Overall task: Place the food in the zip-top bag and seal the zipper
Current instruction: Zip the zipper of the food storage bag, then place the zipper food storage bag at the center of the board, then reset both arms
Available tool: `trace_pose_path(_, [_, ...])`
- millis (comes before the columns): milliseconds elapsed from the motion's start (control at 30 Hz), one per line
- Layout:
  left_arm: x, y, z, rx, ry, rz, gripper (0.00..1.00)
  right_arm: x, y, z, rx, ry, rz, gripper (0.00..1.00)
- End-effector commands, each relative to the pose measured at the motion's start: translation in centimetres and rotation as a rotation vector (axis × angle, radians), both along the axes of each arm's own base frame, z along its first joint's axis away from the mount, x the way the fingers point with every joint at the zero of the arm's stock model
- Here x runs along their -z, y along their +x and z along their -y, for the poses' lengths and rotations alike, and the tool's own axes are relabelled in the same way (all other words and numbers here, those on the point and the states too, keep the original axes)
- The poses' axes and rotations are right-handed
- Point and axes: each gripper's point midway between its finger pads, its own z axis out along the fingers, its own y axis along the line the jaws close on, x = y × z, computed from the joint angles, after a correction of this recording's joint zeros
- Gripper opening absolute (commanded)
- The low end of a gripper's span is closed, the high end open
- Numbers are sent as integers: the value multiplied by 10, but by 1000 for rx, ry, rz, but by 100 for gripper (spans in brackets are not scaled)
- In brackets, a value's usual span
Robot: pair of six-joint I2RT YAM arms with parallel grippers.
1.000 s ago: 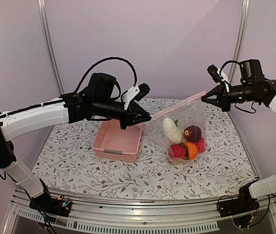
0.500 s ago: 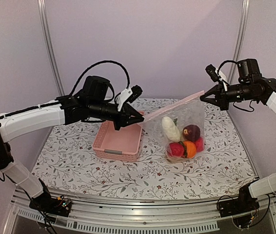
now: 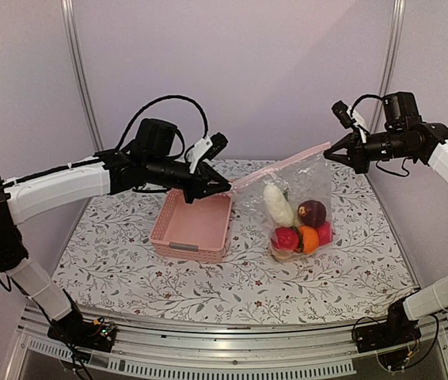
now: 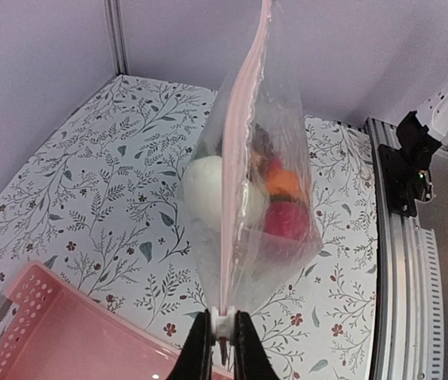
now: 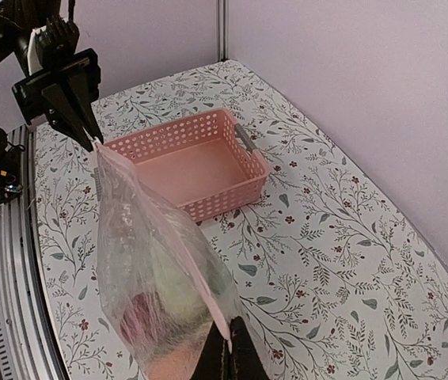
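Over the bench (image 3: 129,269), right of the basket (image 3: 192,226): the bag (image 3: 319,186), hung in the air by its two top corners, bottom sagging close to the surface; touching or not, cannot tell. Reads as thin, crinkly film, limp and slippery, with no stiffness of its own. Likely to fold or slide out of a loose pinch, so best taken only at the thicker mouth edge, never by the bare film.

Along the top, the zipper (image 3: 279,165), pulled taut and sloping up toward the right. Looks pressed together in the left wrist view, though sealed along the whole length or not cannot be told. Probably the stiffest part of the bag, and the right place to grip and run along.

Low in the bag, the food (image 3: 299,236): white, maroon, red and orange pieces, bunched at the bottom. Probably light, yet enough to drag the film down and tug at both corners; worth keeping the line tight and avoiding jerks.

At the zipper's left end, a narrow nip by the left pincer (image 4: 222,336); at its right end, the same from the right pincer (image 5: 225,348), the two well apart
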Motion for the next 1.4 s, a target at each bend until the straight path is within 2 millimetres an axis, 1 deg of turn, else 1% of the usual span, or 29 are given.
trace_pose_path(0, [-24,31,18,14,-68,55,0,-31,28,5,42,16,122,0])
trace_pose_path(33, [-31,41,25,10,-80,80,0,-30,38,4,43,12,126,0])
trace_pose_path(100, [-47,66,37,3,-96,134,0,-41,55,4,45,12,172,0])
trace_pose_path(133, [-54,81,41,-7,-98,160,0,-43,67,5,48,8,193,0])
trace_pose_path(200, [-71,110,42,-35,-103,208,0,-55,85,16,61,16,245,0])
trace_pose_path(233, [-77,120,43,-42,-106,227,0,-58,93,21,58,24,262,0])
trace_pose_path(267, [-83,128,42,-46,-107,253,0,-61,97,27,56,33,276,0])
trace_pose_path(333, [-81,132,42,-37,-83,305,0,-58,102,38,59,31,291,0])
trace_pose_path(367, [-77,131,42,-26,-70,321,0,-53,101,42,54,16,301,0])
trace_pose_path(400, [-70,127,43,-12,-59,319,0,-34,100,43,49,-1,273,0])
trace_pose_path(433, [-53,121,43,8,-39,296,0,-18,93,43,30,-20,265,0])
trace_pose_path(467, [-43,113,43,30,-28,280,0,-9,82,43,8,-32,277,1])
trace_pose_path(500, [-31,103,45,51,-14,256,0,10,71,41,-14,-33,245,2])
trace_pose_path(533, [-18,92,47,70,2,230,0,25,57,39,-39,-35,226,4])
trace_pose_path(567, [-6,81,49,93,17,203,1,44,46,39,-55,-37,188,9])
trace_pose_path(600, [6,67,51,117,36,172,3,56,30,37,-75,-43,163,16])
trace_pose_path(667, [27,40,51,158,86,101,15,77,0,34,-114,-40,76,33])
trace_pose_path(733, [35,17,49,172,126,55,30,83,-27,33,-160,-33,22,47])
trace_pose_path(767, [36,9,46,162,140,44,37,82,-38,32,-176,-28,10,51])
trace_pose_path(800, [34,1,42,154,142,45,43,79,-46,32,-185,-22,3,55])
trace_pose_path(833, [28,-6,37,143,133,58,53,71,-54,31,-191,-16,22,57])
trace_pose_path(900, [17,-12,24,97,99,88,61,59,-64,31,-187,1,49,60])
trace_pose_path(967, [8,-13,8,36,70,127,70,47,-69,31,-173,24,74,62])
trace_pose_path(1067, [-1,0,-15,-95,65,181,77,35,-66,30,-135,63,68,63])
trace_pose_path(1100, [-4,9,-25,-161,69,189,79,32,-59,31,-108,69,69,64])
trace_pose_path(1167, [-12,32,-48,-316,83,201,81,30,-38,36,-7,87,46,64])
trace_pose_path(1267, [-27,67,-93,-567,107,230,88,22,5,57,224,82,87,67])
trace_pose_path(1300, [-33,77,-110,-648,111,246,92,16,15,65,295,94,101,68])
trace_pose_path(1367, [-46,93,-142,-798,100,283,97,-1,33,80,416,107,191,80])
